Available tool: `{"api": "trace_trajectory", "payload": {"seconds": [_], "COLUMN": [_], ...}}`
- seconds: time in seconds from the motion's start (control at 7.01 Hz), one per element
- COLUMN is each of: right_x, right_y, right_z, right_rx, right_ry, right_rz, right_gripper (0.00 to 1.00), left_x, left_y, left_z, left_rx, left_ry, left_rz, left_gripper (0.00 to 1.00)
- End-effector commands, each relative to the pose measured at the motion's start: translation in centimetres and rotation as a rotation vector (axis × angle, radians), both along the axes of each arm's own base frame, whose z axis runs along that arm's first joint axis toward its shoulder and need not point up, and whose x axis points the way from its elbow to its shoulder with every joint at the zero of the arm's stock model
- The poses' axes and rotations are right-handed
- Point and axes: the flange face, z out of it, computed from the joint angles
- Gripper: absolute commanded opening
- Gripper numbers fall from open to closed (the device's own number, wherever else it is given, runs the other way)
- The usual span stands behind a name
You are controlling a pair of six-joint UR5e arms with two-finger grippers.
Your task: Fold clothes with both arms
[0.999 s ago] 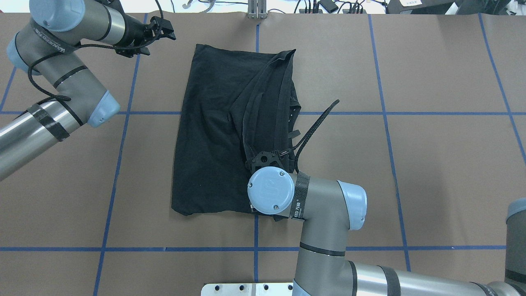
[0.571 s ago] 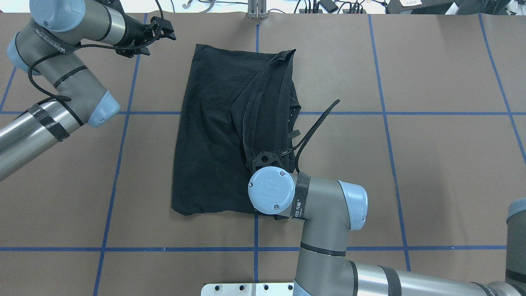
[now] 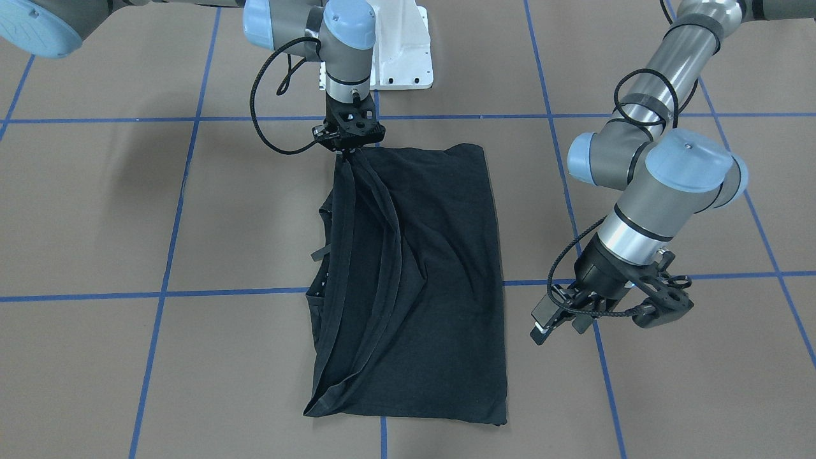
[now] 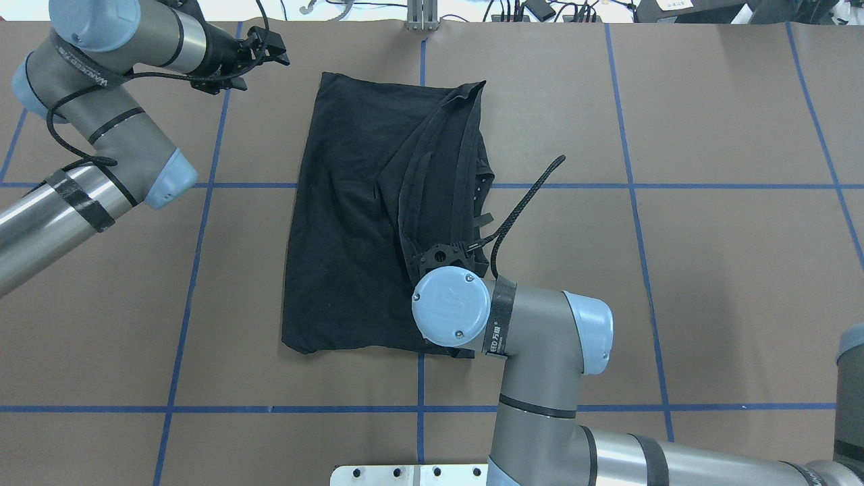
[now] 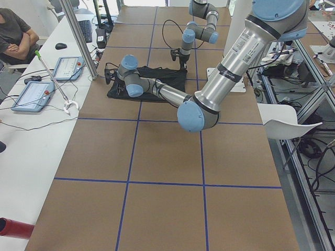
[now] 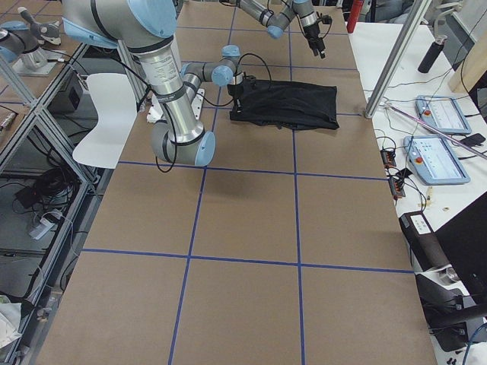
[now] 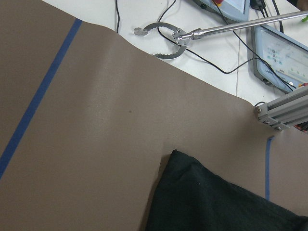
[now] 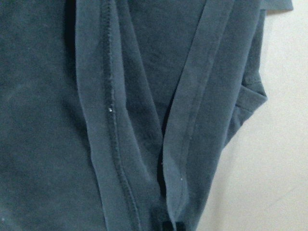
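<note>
In the front-facing view the right gripper (image 3: 347, 152) is pinched shut on one edge of the black T-shirt (image 3: 440, 268), close to the white base plate (image 3: 401, 51). Taut pleats run from that pinch down the garment's length to its far corner, so the edge looks lifted for a lengthwise fold while the rest lies flat on the brown table (image 3: 95, 210). The left gripper (image 3: 558, 322) hangs beside the shirt's opposite long edge, not touching it, its fingers apart and holding nothing; it seems parked there to keep out of the fold's way. From overhead, the right arm's blue wrist cap (image 4: 451, 309) covers its fingers, and the shirt sits centred across a blue tape line (image 4: 675, 185), with the bunched folds all on the right arm's side. The camera at the robot's left shows the shirt as a dark slab far up the table, and a seated person (image 5: 13, 31) at the bench beyond. The opposite side camera shows the same slab with the near arm reaching down onto its closer end. The left wrist camera looks past one shirt corner at bare table and a reacher-grabber tool (image 7: 166, 41) on the white bench, with no cloth between its fingers. The right wrist camera fills with stitched hems (image 8: 108, 110) converging toward the grip below.
</note>
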Motion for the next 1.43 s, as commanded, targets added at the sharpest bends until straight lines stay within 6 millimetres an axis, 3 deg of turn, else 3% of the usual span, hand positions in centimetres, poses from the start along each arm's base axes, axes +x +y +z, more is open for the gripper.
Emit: {"api": "trace_trajectory", "payload": {"seconds": [0.0,0.29,0.57,0.71,0.86,1.0,1.28], "right_x": [3.6,3.9,4.4,4.7,5.3,6.0,7.0], "right_y": [1.6,2.3,2.2,1.9,1.3,0.6,-2.9], "right_z": [-1.1,2.6,4.3,5.1,4.1,2.5,-2.6], "right_rx": [-0.051,-0.13,-0.146,-0.144,-0.138,-0.128,-0.093], "right_ry": [-0.008,0.035,0.055,0.059,0.035,0.0,-0.085], "right_rz": [-0.049,-0.074,-0.074,-0.072,-0.059,-0.042,0.015], "right_gripper": [0.0,0.0,0.0,0.56,1.0,1.0,1.0], "left_x": [0.0,0.0,0.2,0.2,0.2,0.2,0.0], "left_y": [0.0,-0.1,-0.1,-0.1,-0.1,-0.1,0.0], "left_z": [-0.2,-0.3,-0.8,-0.8,-0.8,-0.6,-0.3], "left_rx": [0.002,0.003,0.003,0.001,0.001,0.006,0.022], "left_ry": [0.002,0.002,0.011,0.01,0.008,0.004,-0.008], "left_rz": [0.0,0.0,-0.003,-0.003,-0.003,0.002,0.017], "left_gripper": [0.99,0.99,0.99,0.99,0.99,0.99,1.0]}}
